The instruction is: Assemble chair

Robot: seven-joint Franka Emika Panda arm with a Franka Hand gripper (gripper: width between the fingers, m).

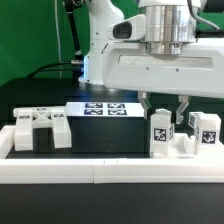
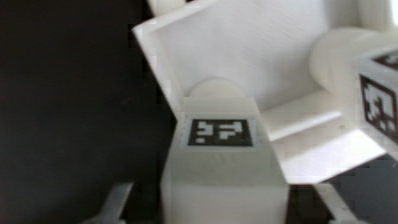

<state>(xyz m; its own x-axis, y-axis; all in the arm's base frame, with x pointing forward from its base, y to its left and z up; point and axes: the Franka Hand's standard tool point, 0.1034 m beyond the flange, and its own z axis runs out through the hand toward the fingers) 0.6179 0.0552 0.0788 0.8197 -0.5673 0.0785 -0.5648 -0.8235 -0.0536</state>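
While the arm is hanging low over the table, its gripper [image 1: 166,112] is closing on a white tagged chair part [image 1: 160,135].
Both fingers [image 1: 183,108] are reaching down on either side of an upright tagged piece that is standing among a cluster of parts [image 1: 205,133] at the exterior view's right, just behind the long white border rail [image 1: 110,170]; the wrist view is showing a narrow tagged leg-like piece [image 2: 221,150] lying between the fingertips, so the grip is judged clenched on it. The slotted block [image 1: 40,130] is sitting well apart at the exterior view's left, with the marker board [image 1: 105,108] between. Screwing the leg in is the step in hand; next, a turn in place and then letting go is called for.
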